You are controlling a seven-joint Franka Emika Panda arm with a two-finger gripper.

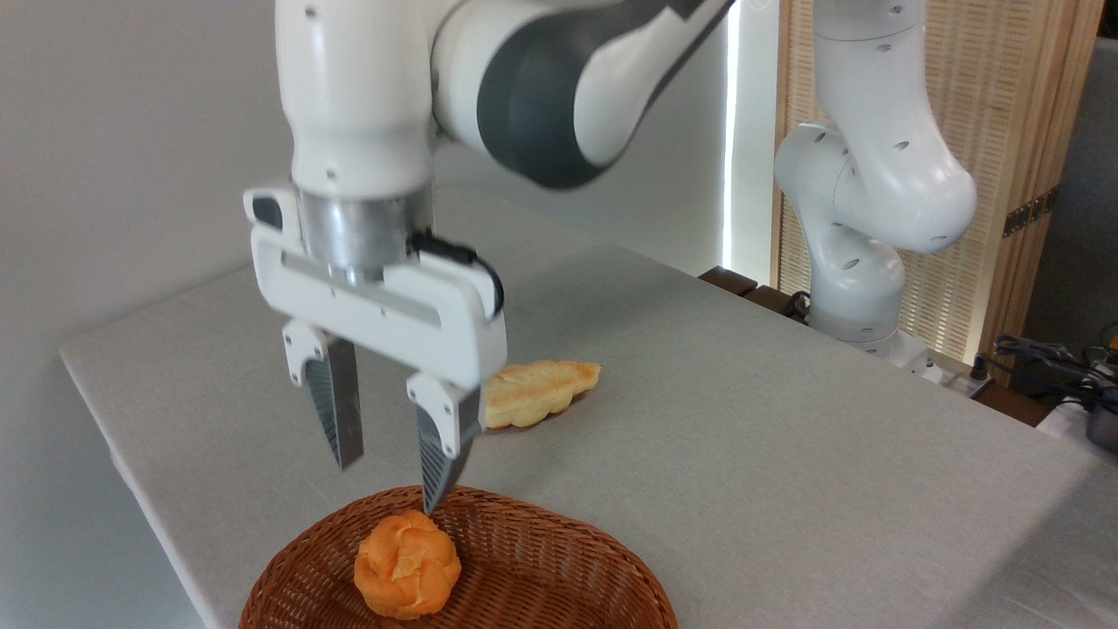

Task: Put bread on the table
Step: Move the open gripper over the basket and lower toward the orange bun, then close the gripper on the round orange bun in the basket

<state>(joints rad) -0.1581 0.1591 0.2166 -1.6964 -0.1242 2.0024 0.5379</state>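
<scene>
The bread (406,566), a small round orange bun with a knotted top, lies inside the brown wicker basket (559,577) at the bottom centre. My gripper (389,485) hangs open just above the bun and slightly to its upper left, fingers pointing down with nothing between them. The right fingertip (431,502) hovers close over the bun's top edge without visibly touching it. The table (742,419) is covered in light grey cloth and carries the basket at its near edge.
A flat, pale golden, leaf-shaped bread (537,393) lies on the cloth behind the gripper, partly hidden by it. A second white robot arm stands at the table's far right, with cables and gear (1061,367) beyond the right edge.
</scene>
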